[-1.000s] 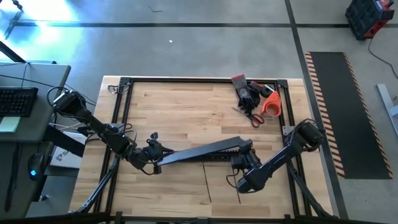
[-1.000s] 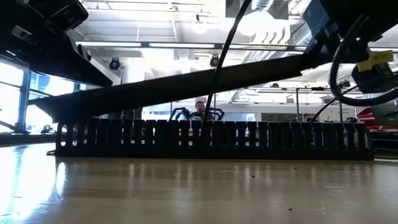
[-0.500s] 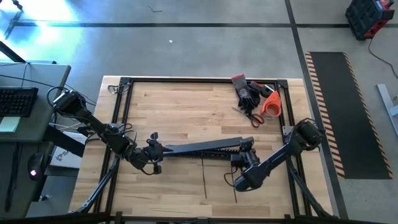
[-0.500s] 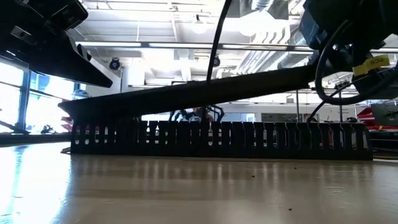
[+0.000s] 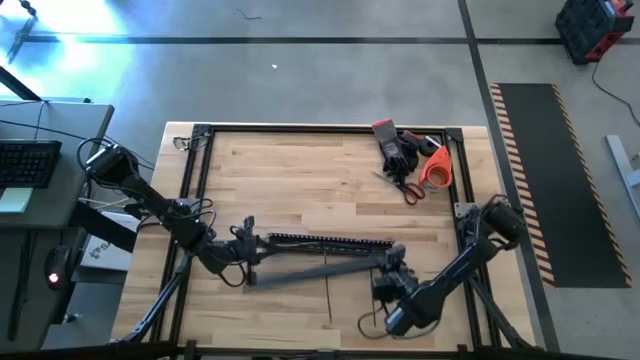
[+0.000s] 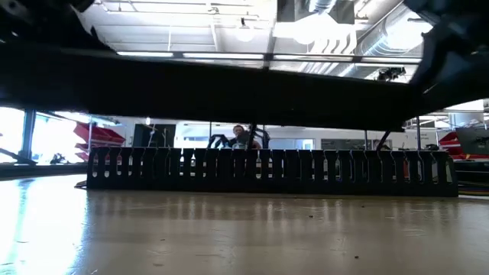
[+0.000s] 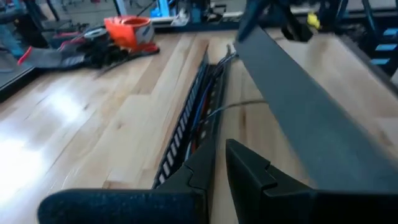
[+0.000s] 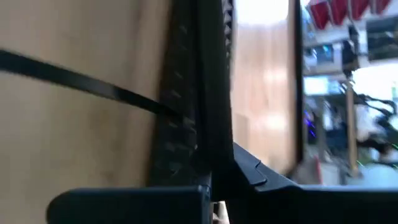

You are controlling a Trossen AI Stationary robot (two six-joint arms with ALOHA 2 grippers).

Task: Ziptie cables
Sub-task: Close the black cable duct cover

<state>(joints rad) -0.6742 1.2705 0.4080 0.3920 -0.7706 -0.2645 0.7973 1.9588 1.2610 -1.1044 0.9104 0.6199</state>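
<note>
Centrally on the wooden surface (image 5: pixel 290 190), a slotted black cable duct (image 5: pixel 325 240) is seen lying with its long axis running left to right across the high view, its comb-like wall standing upright in the low view (image 6: pixel 267 169). Thin dark cables (image 7: pixel 208 87) are shown lying inside the duct along its length in the left wrist view, with one thin strand (image 5: pixel 328 290) trailing off across the boards toward the near edge, at right angles to the duct.

A flat dark cover strip (image 5: pixel 315 270) is held clear of the boards just in front of the duct — nearly parallel to it, its left end slightly nearer the front edge. The left gripper (image 5: pixel 247 262) is positioned at the strip's left end, its jaws all but clenched; whether the strip is pinched between them cannot be told. The right gripper (image 5: pixel 393 268) is placed at the strip's right end, jaws fully clenched, with the strip's edge seen running straight out from them in the right wrist view (image 8: pixel 208 93).

At the far right corner, an orange tape roll (image 5: pixel 436 168), red-handled scissors (image 5: pixel 403 186) and dark gloves (image 5: pixel 397 146) are grouped together.
</note>
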